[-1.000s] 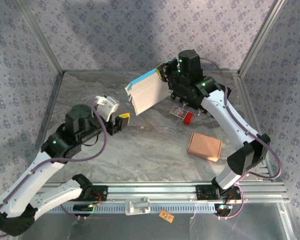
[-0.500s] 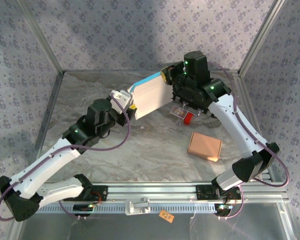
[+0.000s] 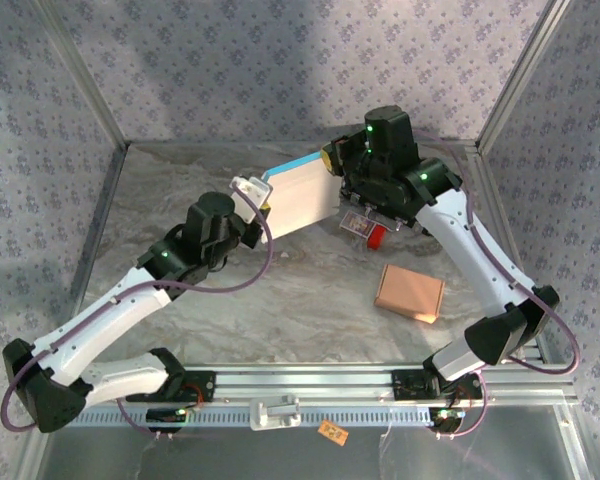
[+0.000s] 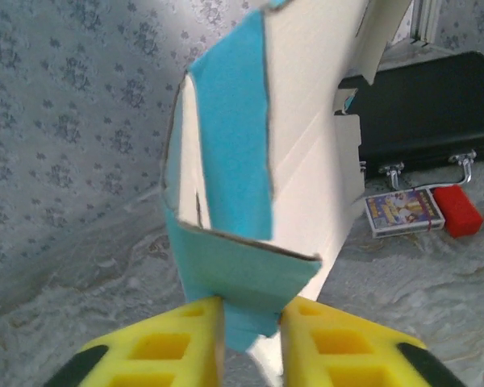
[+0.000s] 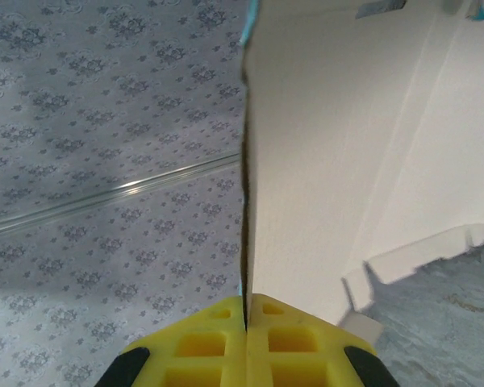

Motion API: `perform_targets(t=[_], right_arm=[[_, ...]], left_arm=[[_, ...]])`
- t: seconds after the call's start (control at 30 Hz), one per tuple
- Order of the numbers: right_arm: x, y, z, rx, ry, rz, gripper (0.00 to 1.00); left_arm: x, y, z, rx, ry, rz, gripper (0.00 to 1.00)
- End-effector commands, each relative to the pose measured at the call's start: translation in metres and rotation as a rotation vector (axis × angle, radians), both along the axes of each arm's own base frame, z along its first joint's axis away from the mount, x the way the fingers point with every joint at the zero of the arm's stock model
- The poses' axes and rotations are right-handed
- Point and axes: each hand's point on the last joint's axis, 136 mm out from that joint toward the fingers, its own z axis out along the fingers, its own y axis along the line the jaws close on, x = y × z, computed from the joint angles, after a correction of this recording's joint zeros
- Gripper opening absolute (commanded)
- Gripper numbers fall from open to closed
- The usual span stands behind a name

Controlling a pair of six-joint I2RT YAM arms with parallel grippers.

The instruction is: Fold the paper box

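The paper box [image 3: 298, 200] hangs above the surface [image 3: 310, 300] between 2 pincers. The right pincer [image 5: 245, 310] is clamped on a white panel edge. The left pincer [image 4: 250, 313] narrowly brackets the blue flap [image 4: 238, 278]; whether it grips, I cannot tell. Likely next: close on that flap, then let go with the right.

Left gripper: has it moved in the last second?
Yes. Against the fixed brown box, the left gripper went back and right, up to the paper box.
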Motion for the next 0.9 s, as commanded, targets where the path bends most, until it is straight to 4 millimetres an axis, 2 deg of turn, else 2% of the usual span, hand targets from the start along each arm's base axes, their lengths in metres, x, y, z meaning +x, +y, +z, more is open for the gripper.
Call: perform_targets(t=[0.0, 0.07, 0.23, 0.27, 0.4, 0.47, 0.53, 0.63, 0.87], right_arm=[[-0.015, -0.004, 0.012, 0.017, 0.003, 0.002, 0.0], [-0.014, -0.004, 0.01, 0.015, 0.006, 0.004, 0.0], [-0.005, 0.006, 0.016, 0.04, -0.032, 0.044, 0.0], [-0.003, 0.009, 0.019, 0.035, -0.046, 0.061, 0.07], [0.0, 0.011, 0.037, -0.032, -0.102, 0.111, 0.47], [-0.002, 0.009, 0.042, -0.061, -0.114, 0.112, 0.59], [-0.004, 0.009, 0.036, -0.079, -0.101, 0.12, 0.65], [-0.011, 0.017, 0.014, -0.07, -0.051, 0.148, 0.66], [-0.026, 0.05, -0.036, -0.061, 0.006, 0.223, 0.64]], left_arm=[[0.0, -0.004, 0.024, -0.056, -0.025, -0.026, 0.07], [-0.002, -0.005, 0.022, -0.063, -0.007, -0.036, 0.0], [-0.014, 0.001, 0.024, -0.152, 0.085, -0.047, 0.0], [-0.015, 0.003, 0.023, -0.186, 0.121, -0.055, 0.0], [-0.021, 0.015, 0.013, -0.336, 0.3, -0.061, 0.0], [-0.024, 0.021, 0.001, -0.35, 0.369, -0.045, 0.0], [-0.025, 0.028, -0.018, -0.337, 0.432, -0.011, 0.0], [-0.023, 0.041, -0.045, -0.365, 0.498, 0.062, 0.0], [-0.014, 0.056, -0.078, -0.461, 0.457, 0.118, 0.0]])
